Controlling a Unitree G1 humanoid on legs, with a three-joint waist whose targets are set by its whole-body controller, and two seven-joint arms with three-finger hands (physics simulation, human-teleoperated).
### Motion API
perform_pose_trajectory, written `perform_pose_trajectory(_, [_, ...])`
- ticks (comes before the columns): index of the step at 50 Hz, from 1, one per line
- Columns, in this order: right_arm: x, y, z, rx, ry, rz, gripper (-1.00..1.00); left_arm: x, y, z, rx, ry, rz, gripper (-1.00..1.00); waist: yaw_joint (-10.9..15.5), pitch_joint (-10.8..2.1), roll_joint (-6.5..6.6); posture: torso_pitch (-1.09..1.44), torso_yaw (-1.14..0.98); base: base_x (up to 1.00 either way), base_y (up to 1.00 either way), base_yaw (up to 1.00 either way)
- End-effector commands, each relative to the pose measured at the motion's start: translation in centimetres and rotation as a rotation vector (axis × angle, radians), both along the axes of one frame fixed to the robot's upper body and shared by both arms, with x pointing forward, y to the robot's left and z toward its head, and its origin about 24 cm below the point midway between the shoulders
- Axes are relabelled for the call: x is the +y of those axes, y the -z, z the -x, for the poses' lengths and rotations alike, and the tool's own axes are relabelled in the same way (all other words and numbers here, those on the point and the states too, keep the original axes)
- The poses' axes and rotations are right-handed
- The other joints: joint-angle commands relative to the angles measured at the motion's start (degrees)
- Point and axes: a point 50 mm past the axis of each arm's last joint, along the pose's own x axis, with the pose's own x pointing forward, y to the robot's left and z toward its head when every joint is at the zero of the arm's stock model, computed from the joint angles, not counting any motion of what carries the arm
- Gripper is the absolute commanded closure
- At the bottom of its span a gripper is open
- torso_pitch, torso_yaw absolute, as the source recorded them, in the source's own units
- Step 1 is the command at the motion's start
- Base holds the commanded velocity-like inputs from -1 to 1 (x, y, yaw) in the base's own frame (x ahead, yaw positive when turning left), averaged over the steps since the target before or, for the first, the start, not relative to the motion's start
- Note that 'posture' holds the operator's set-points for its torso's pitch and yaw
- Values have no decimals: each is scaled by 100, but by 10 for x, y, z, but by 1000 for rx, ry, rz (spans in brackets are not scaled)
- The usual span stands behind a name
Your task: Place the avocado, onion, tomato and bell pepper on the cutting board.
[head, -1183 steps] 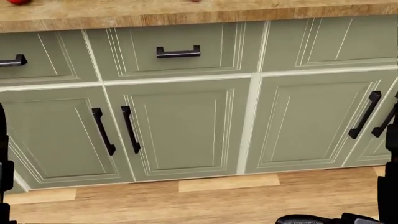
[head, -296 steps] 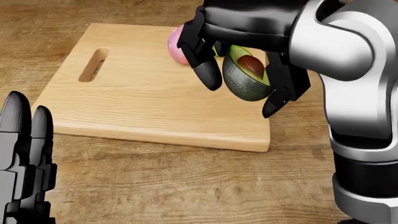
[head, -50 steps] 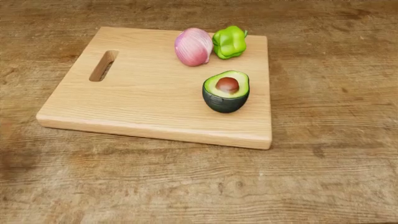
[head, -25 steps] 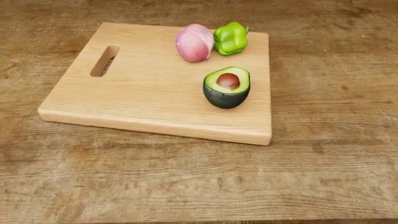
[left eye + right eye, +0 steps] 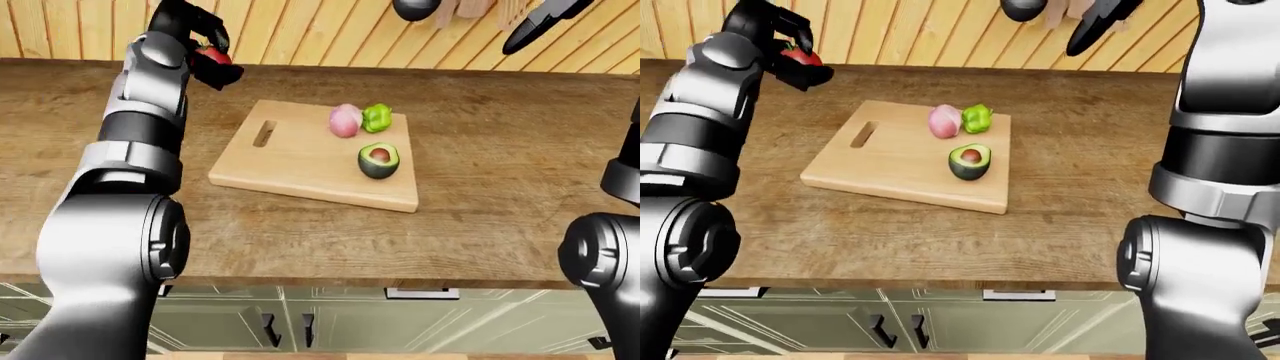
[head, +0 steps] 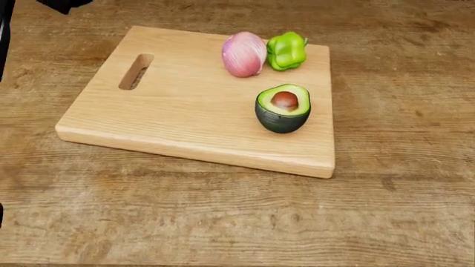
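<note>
While the avocado (image 6: 283, 108), onion (image 6: 244, 53) and bell pepper (image 6: 287, 50) sat on the cutting board (image 6: 171, 111), the left hand (image 5: 200, 46) gripped the tomato (image 5: 211, 55) above the counter (image 6: 223, 222).

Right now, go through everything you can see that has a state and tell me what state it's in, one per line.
avocado: halved, pit up, on the cutting board
onion: on the board, beside the pepper
bell pepper: on the board, near its top edge
tomato: gripped, off the board
left hand: shut on the tomato
right hand: partly in view, raised above the counter
cabinet doors: closed
</note>
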Motion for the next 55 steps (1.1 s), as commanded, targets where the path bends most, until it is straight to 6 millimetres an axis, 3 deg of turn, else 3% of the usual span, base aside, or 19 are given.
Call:
perform_pose_trajectory(1, [-2, -12, 10, -66, 2, -7, -100, -7, -41, 8, -165, 33, -13, 100, 7, -231, 22, 0, 0, 0, 0, 0])
perform_pose_trajectory(11, [-3, -8, 8, -57, 7, -9, -100, -26, -23, 3, -114, 142, 6, 100, 19, -223, 17, 0, 0, 0, 0, 0])
perform_pose_trajectory(28, [-4, -4, 7, -47, 13, 2, -100, -48, 27, -6, 6, 242, 32, 100, 24, -239, -8, 0, 0, 0, 0, 0])
perform_pose_trajectory(37, [-6, -2, 5, -40, 20, 7, -100, -64, 31, -7, 5, 290, 30, 100, 33, -261, -37, 0, 0, 0, 0, 0])
perform_pose_trajectory(46, [-4, 2, 4, -31, 17, 9, -100, -64, 40, -8, 27, 291, 30, 100, 30, -284, -24, 0, 0, 0, 0, 0])
perform_pose_trajectory(47, [-5, 4, 3, -28, 20, 10, -100, -64, 42, -8, 35, 296, 28, 47, 29, -284, -23, 0, 0, 0, 0, 0])
perform_pose_trajectory(48, [-5, 5, 2, -26, 19, 9, -100, -64, 43, -8, 36, 297, 26, 11, 28, -283, -21, 0, 0, 0, 0, 0])
perform_pose_trajectory(49, [-5, 5, 2, -24, 19, 10, -100, -64, 43, -8, 39, 297, 26, -42, 27, -282, -21, 0, 0, 0, 0, 0])
perform_pose_trajectory(51, [-5, 5, 3, -24, 19, 8, -100, -65, 43, -8, 39, 297, 23, -98, 28, -284, -24, 0, 0, 0, 0, 0])
perform_pose_trajectory(55, [-5, 7, 2, -19, 21, 12, -100, -66, 45, -8, 43, 301, 18, -100, 29, -288, -26, 0, 0, 0, 0, 0])
